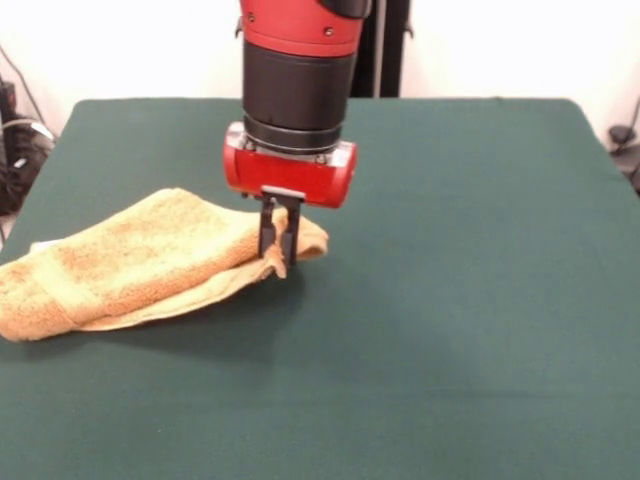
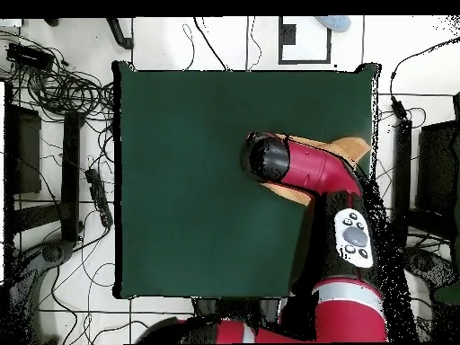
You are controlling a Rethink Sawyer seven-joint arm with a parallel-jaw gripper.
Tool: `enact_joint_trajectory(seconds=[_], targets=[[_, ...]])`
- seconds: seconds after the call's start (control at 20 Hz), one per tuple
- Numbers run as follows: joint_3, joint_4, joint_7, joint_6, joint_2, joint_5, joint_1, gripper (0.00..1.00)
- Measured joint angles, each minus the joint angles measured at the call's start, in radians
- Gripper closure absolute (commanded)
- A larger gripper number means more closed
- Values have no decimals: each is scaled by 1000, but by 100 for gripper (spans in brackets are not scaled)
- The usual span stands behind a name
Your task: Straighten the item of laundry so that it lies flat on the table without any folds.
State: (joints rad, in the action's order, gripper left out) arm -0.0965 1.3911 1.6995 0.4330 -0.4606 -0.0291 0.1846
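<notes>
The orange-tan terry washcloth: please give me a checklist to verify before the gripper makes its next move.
1. Gripper shut on a corner of the orange-tan terry washcloth: ok.
2. Washcloth flat, no folds: not ok, doubled over.
3. Bare dark green felt table beside the gripper for spreading: ok.
4. Washcloth fully over the table: ok; it lies at the edge.
5. Washcloth visible from overhead: not ok, arm covers most.

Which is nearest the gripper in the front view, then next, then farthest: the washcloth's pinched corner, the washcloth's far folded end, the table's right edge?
1. Pinched corner, between the fingers of the gripper.
2. Folded end, picture left.
3. Table's right edge.
</notes>
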Motion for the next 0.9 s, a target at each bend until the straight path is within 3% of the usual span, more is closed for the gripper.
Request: enact_joint_trajectory(seconds=[0.9], targets=[[-139,-94,170,54,108,-138,-204,100]])
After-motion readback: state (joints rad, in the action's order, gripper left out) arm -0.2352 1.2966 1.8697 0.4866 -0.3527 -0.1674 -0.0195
